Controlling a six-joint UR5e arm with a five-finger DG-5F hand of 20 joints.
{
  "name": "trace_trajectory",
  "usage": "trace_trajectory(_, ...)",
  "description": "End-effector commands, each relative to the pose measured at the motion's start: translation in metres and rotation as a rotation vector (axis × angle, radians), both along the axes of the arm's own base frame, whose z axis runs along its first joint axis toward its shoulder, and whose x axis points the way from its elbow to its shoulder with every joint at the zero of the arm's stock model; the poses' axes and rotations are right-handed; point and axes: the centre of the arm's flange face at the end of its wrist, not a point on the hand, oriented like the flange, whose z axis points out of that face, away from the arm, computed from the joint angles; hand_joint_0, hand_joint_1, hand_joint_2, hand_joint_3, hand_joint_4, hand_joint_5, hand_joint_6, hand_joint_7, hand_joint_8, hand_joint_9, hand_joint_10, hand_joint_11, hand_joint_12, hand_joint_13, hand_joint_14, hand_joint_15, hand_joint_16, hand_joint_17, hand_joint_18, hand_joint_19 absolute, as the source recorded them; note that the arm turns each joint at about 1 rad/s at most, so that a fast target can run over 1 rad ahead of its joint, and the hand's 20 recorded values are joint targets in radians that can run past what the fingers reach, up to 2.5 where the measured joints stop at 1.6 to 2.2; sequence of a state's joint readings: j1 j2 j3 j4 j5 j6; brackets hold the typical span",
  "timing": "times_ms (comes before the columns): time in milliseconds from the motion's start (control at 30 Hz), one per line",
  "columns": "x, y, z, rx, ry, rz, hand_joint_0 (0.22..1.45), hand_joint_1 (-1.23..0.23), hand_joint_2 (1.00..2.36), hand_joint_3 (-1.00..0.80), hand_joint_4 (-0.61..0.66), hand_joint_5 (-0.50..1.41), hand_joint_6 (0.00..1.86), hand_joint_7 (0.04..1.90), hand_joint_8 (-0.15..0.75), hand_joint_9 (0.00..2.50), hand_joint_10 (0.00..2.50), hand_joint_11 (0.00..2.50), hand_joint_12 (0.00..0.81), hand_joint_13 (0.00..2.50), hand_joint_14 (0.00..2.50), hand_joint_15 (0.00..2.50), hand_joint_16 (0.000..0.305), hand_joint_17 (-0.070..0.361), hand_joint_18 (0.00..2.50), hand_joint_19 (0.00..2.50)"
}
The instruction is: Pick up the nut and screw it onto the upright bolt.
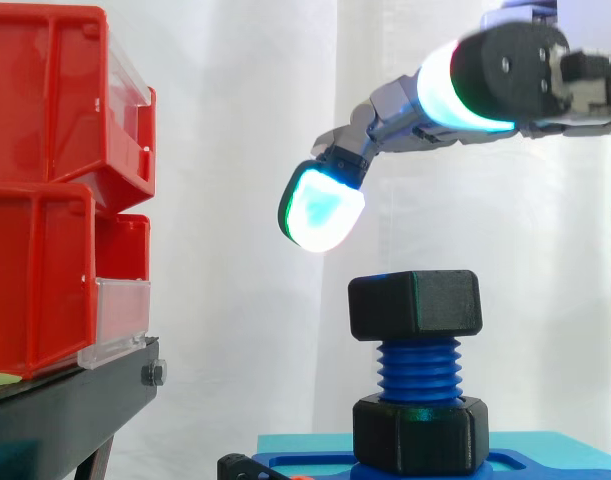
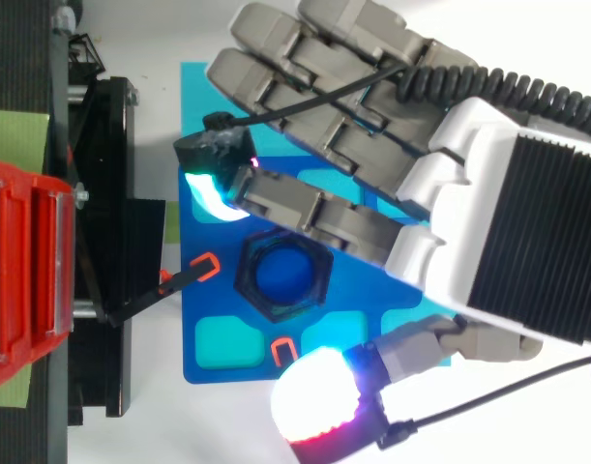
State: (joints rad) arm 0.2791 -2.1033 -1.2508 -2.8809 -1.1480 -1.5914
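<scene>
While my robot hand (image 2: 508, 222) hovers open and empty just above it, the black nut (image 1: 415, 303) sits on top of the blue bolt (image 1: 418, 370), so I judge only further turning remains.

- The hand (image 2: 508, 222) reaches in from the right in both views.
- Its fingers (image 2: 305, 208) are long and almost straight. They lie side by side and are not curled.
- One fingertip (image 1: 323, 208) points down and to the left. It glows white and cyan.
- The thumb (image 2: 319, 391) sticks out, away from the fingers. Its tip glows white and pink.
</scene>
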Motion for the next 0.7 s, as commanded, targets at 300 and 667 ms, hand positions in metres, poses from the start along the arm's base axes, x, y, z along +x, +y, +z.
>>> trace_trajectory(300, 0.003, 0.014, 0.001, 0.01, -0.037, 0.033, 0.43, 0.0, 1.0, -0.5, 0.15, -0.24, 0.5, 0.65, 0.23, 0.04, 0.0, 0.0, 0.393, 0.01, 0.0, 0.0, 0.052, 0.117, 0.0, 0.0)
trace_trajectory(667, 0.006, 0.022, -0.031, 0.009, -0.001, 0.063, 0.45, -0.05, 1.0, -0.5, 0.18, -0.21, 0.5, 0.71, 0.244, 0.14, 0.0, 0.0, 0.384, 0.1, 0.0, 0.0, 0.049, 0.11, 0.0, 0.0)
